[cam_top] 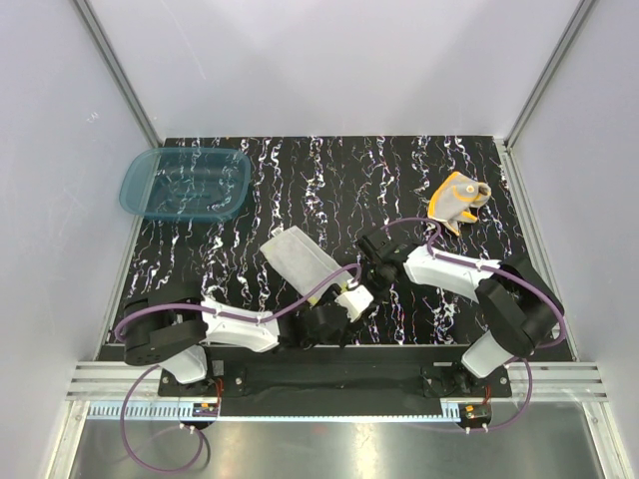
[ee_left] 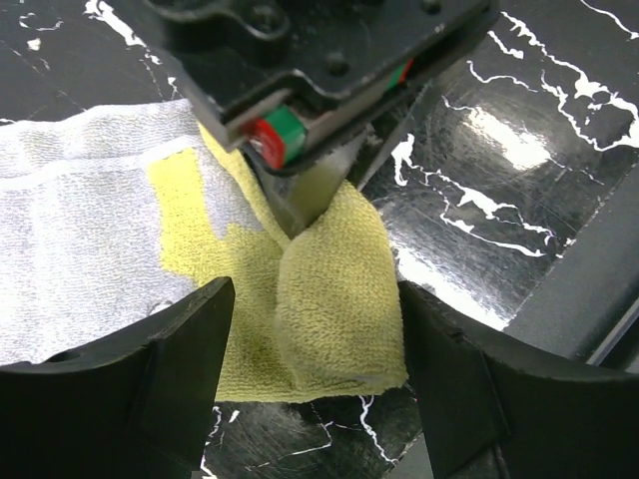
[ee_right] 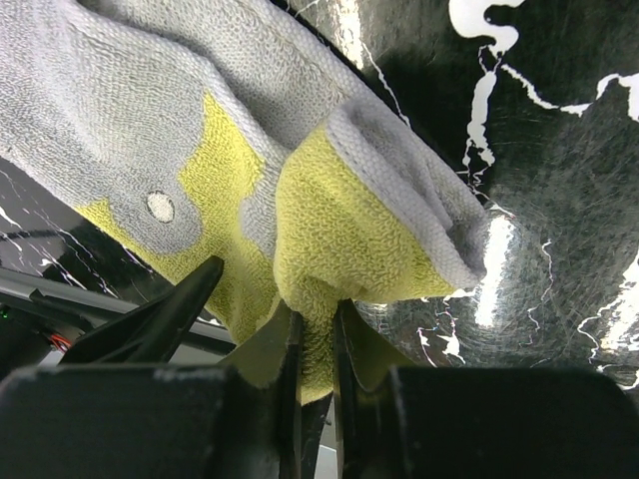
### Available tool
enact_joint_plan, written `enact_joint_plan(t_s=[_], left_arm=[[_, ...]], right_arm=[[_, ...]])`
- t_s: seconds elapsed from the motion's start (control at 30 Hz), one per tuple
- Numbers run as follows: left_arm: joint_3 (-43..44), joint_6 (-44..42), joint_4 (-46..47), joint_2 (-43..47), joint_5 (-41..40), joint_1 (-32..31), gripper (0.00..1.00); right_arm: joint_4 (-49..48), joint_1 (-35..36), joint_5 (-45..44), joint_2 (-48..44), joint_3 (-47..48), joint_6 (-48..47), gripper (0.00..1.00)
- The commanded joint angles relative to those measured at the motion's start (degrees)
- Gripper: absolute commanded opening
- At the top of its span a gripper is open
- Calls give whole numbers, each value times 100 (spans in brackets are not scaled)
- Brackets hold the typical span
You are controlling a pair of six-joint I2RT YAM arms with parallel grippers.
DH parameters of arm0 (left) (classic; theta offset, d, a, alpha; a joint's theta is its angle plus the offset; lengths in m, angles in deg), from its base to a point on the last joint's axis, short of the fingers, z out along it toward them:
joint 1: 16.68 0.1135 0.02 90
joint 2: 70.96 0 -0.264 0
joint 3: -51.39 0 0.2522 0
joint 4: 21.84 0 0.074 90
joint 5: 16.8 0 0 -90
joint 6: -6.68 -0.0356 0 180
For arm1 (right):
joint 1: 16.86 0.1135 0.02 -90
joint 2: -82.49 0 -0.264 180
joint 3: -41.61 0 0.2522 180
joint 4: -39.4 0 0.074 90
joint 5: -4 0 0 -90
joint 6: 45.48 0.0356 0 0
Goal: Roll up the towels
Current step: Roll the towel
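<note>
Near the front edge of the black, white-veined table [cam_top: 250,200], both grippers close together over one end of the pale yellow towel [cam_top: 297,256]. On the right gripper [ee_right: 315,351], jaws pressed together on a pinch of yellow cloth, with the fold bunched up just above them. On the left gripper [ee_left: 312,339], jaws wide apart, one finger on either side of that same folded end, low over the table. Touching the cloth or only just beside it: hard to tell. From the left wrist, the tip of the right gripper seen reaching down onto the crest of the fold. Folded end doubled over, yellow side out, grey-beige side showing along its edge. Rest of the towel flat on the table, grey-beige side up, lying away from the grippers toward the far left. Farther back and to the right, well apart from both arms, the orange towel [cam_top: 457,200], crumpled in a heap, orange and grey-beige both showing. At the far left corner, partly past the table's edge, a see-through teal basin [cam_top: 186,184].
</note>
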Motion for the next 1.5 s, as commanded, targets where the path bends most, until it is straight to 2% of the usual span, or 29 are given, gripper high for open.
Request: enact_joint_plan(t_s=[0.0,0.03,0.1,0.17,0.23,0.57,0.6,0.63,0.67,0.7,0.73,0.8,0.87,0.9,0.97,1.0,1.13,1.27,1.47], left_arm=[[188,-112,342,298,-215,-17,72],[180,-130,368,360,-206,-17,72],[188,-156,404,404,-180,-17,65],[232,-182,413,422,-110,-17,51],[267,-200,421,395,-48,-17,45],[303,-139,456,167,206,-17,44],[303,-130,465,149,250,-26,39],[311,-121,465,97,294,-26,22],[311,-104,483,88,330,-17,16],[303,-77,492,79,339,-17,5],[294,-51,492,70,321,-17,0],[294,10,466,70,312,-17,0],[320,107,317,61,347,44,0],[355,264,246,44,400,88,0],[347,449,202,70,759,308,0],[268,650,219,96,882,378,0],[31,1161,351,395,1471,755,0],[-128,1802,333,632,1920,1125,0],[-725,3225,816,1186,2597,1714,0]], right_arm=[[81,49,97,38,56,-90,12],[90,49,71,12,48,-90,12],[107,49,53,3,30,-98,12],[107,58,36,3,21,-90,12],[90,49,53,-6,21,-90,12],[90,49,71,-41,30,-98,11],[90,49,80,-59,39,-98,11],[90,49,88,-67,39,-98,11],[98,41,80,-76,30,-98,11],[98,49,80,-85,39,-90,11],[107,49,80,-120,30,-90,11],[133,49,80,-146,21,-72,14],[160,58,62,-208,21,-72,20],[195,49,36,-234,21,-63,35],[248,49,-104,-383,39,-28,48],[344,49,-166,-445,56,-28,66],[616,49,-561,-840,205,-19,95],[749,49,-817,-1183,258,-2,98],[538,49,-826,-1482,57,103,98]])
